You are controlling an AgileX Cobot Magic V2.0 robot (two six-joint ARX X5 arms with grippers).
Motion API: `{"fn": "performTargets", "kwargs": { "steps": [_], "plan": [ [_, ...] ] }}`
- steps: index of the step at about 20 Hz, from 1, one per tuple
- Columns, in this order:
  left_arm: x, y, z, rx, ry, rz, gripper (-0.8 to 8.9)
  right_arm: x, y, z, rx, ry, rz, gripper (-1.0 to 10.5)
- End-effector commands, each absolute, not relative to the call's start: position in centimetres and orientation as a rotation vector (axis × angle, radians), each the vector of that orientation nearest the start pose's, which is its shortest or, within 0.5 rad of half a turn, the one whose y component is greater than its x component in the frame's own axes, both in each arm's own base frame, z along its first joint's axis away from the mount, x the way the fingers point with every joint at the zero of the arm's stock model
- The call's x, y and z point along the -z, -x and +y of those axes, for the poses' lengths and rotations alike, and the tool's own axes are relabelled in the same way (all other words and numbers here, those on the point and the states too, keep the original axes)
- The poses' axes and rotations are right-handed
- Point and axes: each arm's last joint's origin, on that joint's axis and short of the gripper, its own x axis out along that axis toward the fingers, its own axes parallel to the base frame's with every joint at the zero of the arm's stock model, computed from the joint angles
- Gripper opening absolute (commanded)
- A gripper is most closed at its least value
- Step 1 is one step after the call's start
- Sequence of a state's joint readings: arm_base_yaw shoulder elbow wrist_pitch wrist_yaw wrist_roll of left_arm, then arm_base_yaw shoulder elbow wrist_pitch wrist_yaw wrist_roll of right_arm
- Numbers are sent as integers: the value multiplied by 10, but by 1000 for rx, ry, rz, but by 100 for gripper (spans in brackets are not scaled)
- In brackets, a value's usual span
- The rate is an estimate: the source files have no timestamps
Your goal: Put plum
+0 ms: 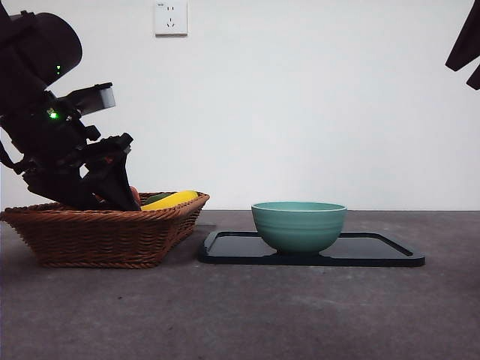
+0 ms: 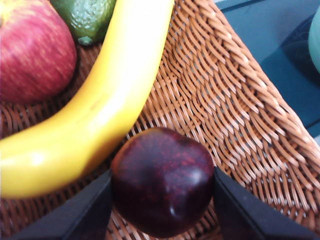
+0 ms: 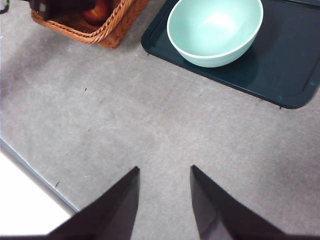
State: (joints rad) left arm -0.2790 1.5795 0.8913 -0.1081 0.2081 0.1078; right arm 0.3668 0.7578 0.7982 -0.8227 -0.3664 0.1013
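The plum (image 2: 162, 181) is gripped between the jaws of the left pincer (image 2: 162, 200) inside the basket (image 2: 235, 115), beside a banana (image 2: 95, 115). The put-down is judged under way; next, a release in the basket is called for. The right pincer (image 3: 164, 200) is held open above the surface (image 3: 125, 125).

Left pincer (image 2: 162, 200) lowered, jaws clamping; right pincer (image 3: 165, 200) raised, jaws apart.

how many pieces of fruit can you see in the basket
4: the plum between the left gripper jaws, a yellow banana beside it, a red apple and a green fruit beyond. More may be hidden outside the view.
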Motion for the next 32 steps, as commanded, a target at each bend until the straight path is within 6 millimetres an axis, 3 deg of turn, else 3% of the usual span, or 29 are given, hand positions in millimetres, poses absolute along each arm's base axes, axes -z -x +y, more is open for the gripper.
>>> {"fn": "performTargets", "kwargs": {
  "steps": [1, 4, 8, 16, 24, 28, 32],
  "plan": [
    [-185, -306, -94, 509, -144, 785, 192, -290, -126, 60, -663, -85, 821, 163],
    [-184, -306, -94, 508, -140, 797, 347, -290, -126, 60, -663, -85, 820, 163],
    [-190, -305, -95, 500, -116, 781, 352, -290, -126, 60, -663, -85, 820, 162],
    [-241, -285, -90, 503, -106, 630, 351, -290, -126, 60, -663, -86, 820, 163],
    [-292, -213, -86, 760, -12, 653, 342, -290, -126, 61, -664, -86, 815, 163],
    [-301, -176, -79, 851, 20, 745, 342, -290, -126, 61, -664, -86, 816, 163],
    [-307, -153, -71, 860, 18, 766, 342, -290, -126, 61, -664, -86, 817, 163]
  ]
}}
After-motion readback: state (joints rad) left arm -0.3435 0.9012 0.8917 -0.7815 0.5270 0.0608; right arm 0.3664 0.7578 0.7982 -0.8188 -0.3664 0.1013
